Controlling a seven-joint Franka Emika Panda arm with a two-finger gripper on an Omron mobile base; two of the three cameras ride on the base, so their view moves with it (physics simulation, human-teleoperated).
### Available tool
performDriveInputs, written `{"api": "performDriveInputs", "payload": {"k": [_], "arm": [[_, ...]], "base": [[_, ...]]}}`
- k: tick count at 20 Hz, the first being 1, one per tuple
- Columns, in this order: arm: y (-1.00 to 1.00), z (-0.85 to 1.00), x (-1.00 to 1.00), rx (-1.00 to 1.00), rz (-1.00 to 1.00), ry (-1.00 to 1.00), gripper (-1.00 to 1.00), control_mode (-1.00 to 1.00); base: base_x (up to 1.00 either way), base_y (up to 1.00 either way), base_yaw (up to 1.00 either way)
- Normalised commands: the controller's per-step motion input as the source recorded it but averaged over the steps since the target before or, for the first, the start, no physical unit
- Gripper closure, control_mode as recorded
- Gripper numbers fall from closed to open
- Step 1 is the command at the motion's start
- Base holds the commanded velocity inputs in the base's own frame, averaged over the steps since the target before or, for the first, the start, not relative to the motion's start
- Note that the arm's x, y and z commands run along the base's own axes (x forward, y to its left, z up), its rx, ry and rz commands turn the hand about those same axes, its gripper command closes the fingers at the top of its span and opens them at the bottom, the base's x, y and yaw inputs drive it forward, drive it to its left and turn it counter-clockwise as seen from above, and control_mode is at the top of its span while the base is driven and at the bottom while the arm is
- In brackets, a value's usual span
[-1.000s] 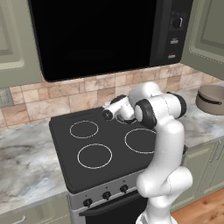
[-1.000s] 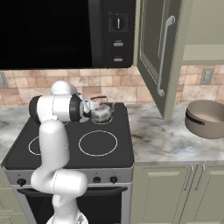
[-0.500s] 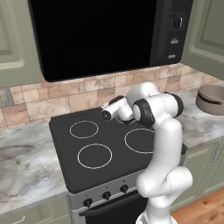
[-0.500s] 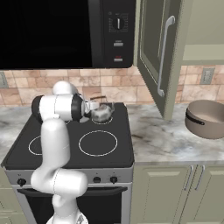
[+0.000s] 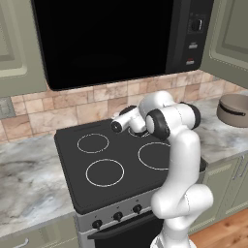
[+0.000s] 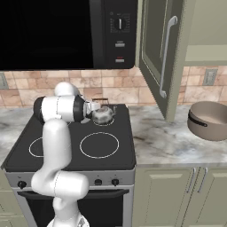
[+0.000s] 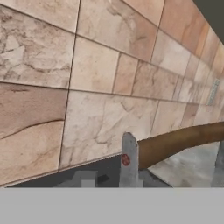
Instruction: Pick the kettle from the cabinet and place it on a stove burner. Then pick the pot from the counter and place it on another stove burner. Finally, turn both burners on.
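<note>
The kettle (image 6: 103,115) sits on the far right burner (image 6: 104,119), its brown handle (image 7: 183,138) lying to the right of the slightly parted jaws, while the pot (image 6: 209,120) waits far right on the surface (image 6: 164,142).

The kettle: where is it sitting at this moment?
In the right base view the kettle sits on the cooktop's back right burner, below the microwave, beside the gripper.

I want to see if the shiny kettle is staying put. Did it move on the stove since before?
No. In the right base view the kettle sits on the same back burner ring as earlier, just below the tiled wall.
</note>
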Motion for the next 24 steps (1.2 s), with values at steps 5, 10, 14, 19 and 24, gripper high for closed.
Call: {"api": "performDriveInputs", "payload": {"k": [5, 10, 14, 19, 24], "arm": [[0.0, -0.03, 0.0, 0.0, 0.0, -0.03, -1.0, -1.0], [0.0, -0.04, 0.0, 0.0, 0.0, -0.01, -1.0, -1.0], [0.0, -0.03, -0.04, 0.0, 0.0, 0.0, -1.0, -1.0], [0.0, -0.02, -0.13, 0.0, 0.0, 0.0, -1.0, -1.0], [0.0, 0.0, -0.17, 0.0, 0.0, 0.0, -1.0, -1.0]], "base": [[0.0, 0.0, 0.0], [0.0, 0.0, 0.0], [0.0, 0.0, 0.0], [0.0, 0.0, 0.0], [0.0, 0.0, 0.0]]}}
